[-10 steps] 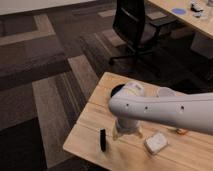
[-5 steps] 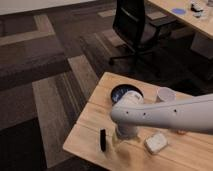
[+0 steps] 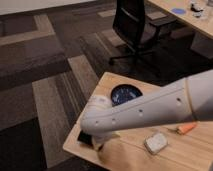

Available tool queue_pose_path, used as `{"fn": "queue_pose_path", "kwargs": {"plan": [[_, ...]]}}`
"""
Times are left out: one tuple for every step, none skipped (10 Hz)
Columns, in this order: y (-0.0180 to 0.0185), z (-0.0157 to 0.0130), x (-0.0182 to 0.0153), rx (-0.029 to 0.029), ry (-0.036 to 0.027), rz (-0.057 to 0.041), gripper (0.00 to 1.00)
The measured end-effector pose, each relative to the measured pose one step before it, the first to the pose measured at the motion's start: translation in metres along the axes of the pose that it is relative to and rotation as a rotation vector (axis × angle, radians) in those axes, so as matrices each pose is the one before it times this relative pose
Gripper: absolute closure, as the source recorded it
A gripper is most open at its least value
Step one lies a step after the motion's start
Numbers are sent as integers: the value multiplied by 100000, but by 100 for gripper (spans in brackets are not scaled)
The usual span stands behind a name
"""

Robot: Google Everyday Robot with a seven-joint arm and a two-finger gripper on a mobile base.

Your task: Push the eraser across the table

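Note:
The eraser (image 3: 84,137) is a small black slab near the left edge of the light wood table (image 3: 131,156). Only its left part shows; the rest is hidden under the end of my arm. My gripper (image 3: 98,141) is at the tip of the white arm, low over the table and right against the eraser's right side. The arm reaches in from the right across the table.
A dark round dish (image 3: 125,93) lies at the table's far side. A whitish-grey block (image 3: 156,142) and a small orange item (image 3: 186,128) lie to the right. A black office chair (image 3: 134,25) and a long pale desk (image 3: 200,22) with a blue disc (image 3: 178,10) stand behind.
My arm has swung left and down, so its tip now covers the eraser's right part. The eraser sits farther left, nearer the table edge. The white cup is now hidden behind the arm.

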Motion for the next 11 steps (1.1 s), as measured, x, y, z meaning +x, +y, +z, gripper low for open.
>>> {"fn": "queue_pose_path", "kwargs": {"plan": [[2139, -2311, -1996, -645, -6043, -5351, 35], [-367, -143, 51, 82, -191, 1203, 35], [-2028, 471, 1087, 437, 1878, 6433, 35], [-1374, 709, 798, -245, 1773, 4960, 35], [-1651, 1173, 813, -613, 2568, 5672, 35], [-2149, 1406, 853, -1444, 3131, 7884, 35], [-1550, 852, 230, -1453, 1234, 5457, 35], [-2273, 943, 58, -1298, 1224, 7216, 35], [-1860, 660, 113, 25, 965, 5300, 35], [-1685, 1055, 193, -829, 1778, 7281, 35], [-843, 1120, 689, -2352, 3084, 6598, 35]]}}
